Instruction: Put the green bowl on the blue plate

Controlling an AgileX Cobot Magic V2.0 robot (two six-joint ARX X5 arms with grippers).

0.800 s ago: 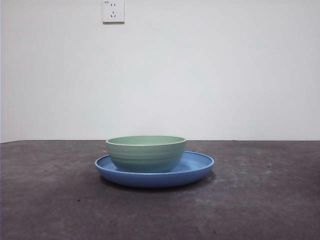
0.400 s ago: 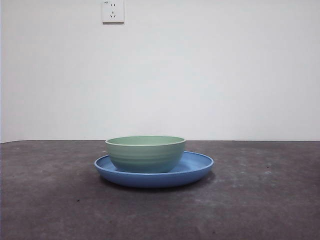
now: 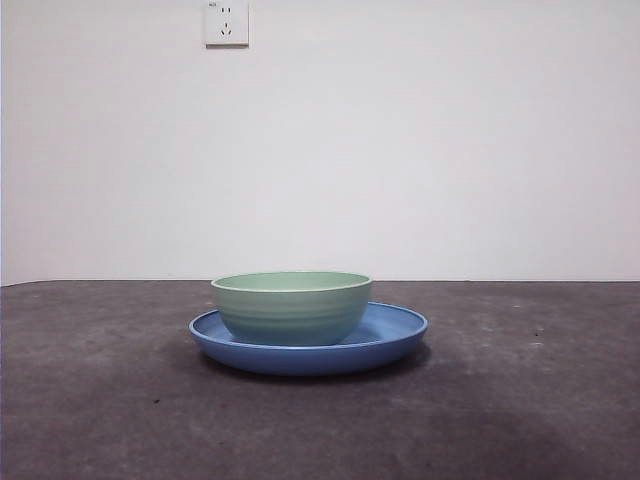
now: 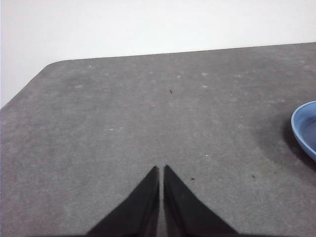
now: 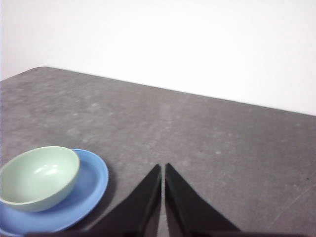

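Note:
The green bowl [image 3: 291, 306] stands upright on the blue plate [image 3: 395, 335] in the middle of the table, set a little toward the plate's left side. The right wrist view shows the bowl [image 5: 38, 176] on the plate [image 5: 91, 180] off to one side of my right gripper [image 5: 163, 170], which is shut, empty and well apart from them. My left gripper [image 4: 161, 172] is shut and empty over bare table, with only the plate's edge [image 4: 302, 124] in its view. Neither arm shows in the front view.
The dark grey table top [image 3: 520, 400] runs back to a white wall with a power socket [image 3: 227, 22]. A rounded table corner [image 4: 47, 69] shows in the left wrist view.

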